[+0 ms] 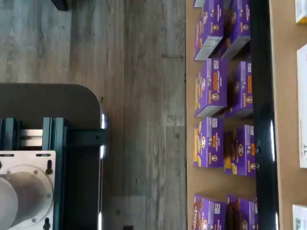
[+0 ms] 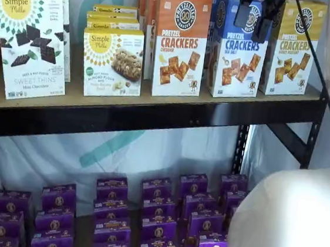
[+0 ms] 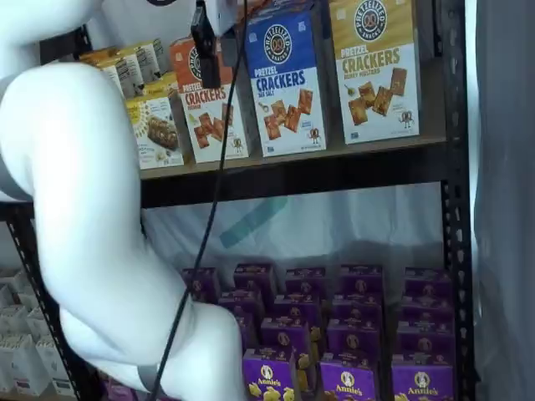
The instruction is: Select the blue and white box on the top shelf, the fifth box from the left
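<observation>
Fig.: gripper (image 2: 256,18), fingers spread w/ nothing between, hangs in front of the blue and white box (image 2: 238,48) on the top shelf (image 2: 155,108), orange-topped box (image 2: 180,42) just beside; you should centre on the blue panel before closing, approx. square-on.

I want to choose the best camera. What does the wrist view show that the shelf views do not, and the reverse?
Only the wrist view shows the grey wood floor and the dark mount. Only the shelf views show the blue and white box on the top shelf, and the gripper with its fingers open. All views share the purple boxes below.
</observation>
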